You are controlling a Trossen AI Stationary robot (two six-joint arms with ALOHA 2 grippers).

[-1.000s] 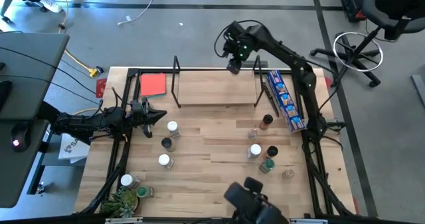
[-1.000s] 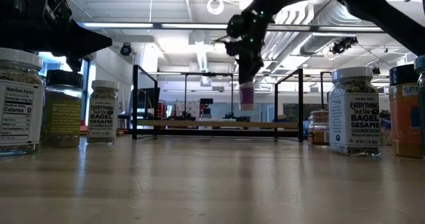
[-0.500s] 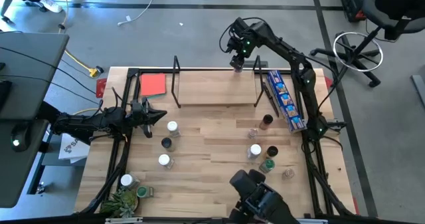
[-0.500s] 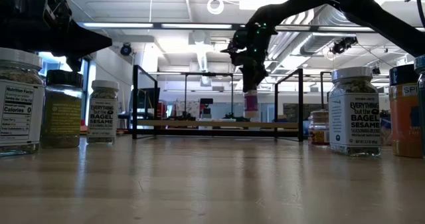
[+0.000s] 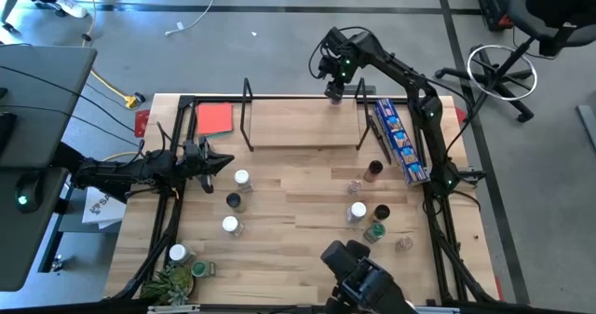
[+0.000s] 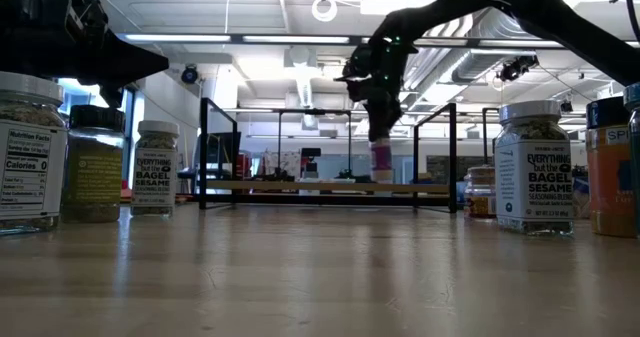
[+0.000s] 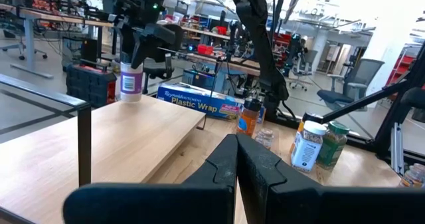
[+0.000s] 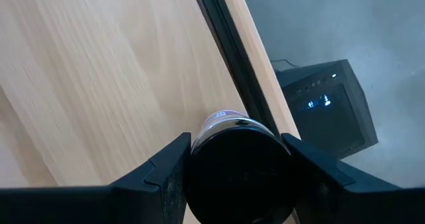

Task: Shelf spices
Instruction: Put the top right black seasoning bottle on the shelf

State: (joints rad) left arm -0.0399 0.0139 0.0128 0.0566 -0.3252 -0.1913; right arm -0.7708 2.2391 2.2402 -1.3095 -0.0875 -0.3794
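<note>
My right gripper (image 5: 333, 88) reaches over the far edge of the shelf (image 5: 298, 123), a light-wood board with black wire end frames, and is shut on a small spice jar (image 7: 131, 83) with a black lid and a purplish label. The jar stands upright near the board's far right part; the low view shows the jar (image 6: 381, 162) under the right gripper (image 6: 381, 132). My left gripper (image 5: 219, 160) waits shut, high over the table's left side, next to a white-lidded jar (image 5: 241, 177). More jars stand in two groups on the table. My right gripper holds the jar by its black lid (image 8: 239, 157), pinched between the two fingers (image 8: 169, 167), one on each side. It comes from above, pointing down. The jar is upright, and its base looks to be on the shelf board (image 7: 153, 127).
Left of the shelf lies a red card (image 5: 214, 118); right of it, a long blue packet (image 5: 396, 139). Jars stand left (image 5: 230, 225) and right (image 5: 357, 211) on the table. A potted plant (image 5: 172, 281) is at the near left corner. Bare wood lies between the groups.
My right gripper has carried the jar a little to the right and down, from hanging above the shelf board to its surface. It has stayed shut on the lid. The left arm has kept still.
</note>
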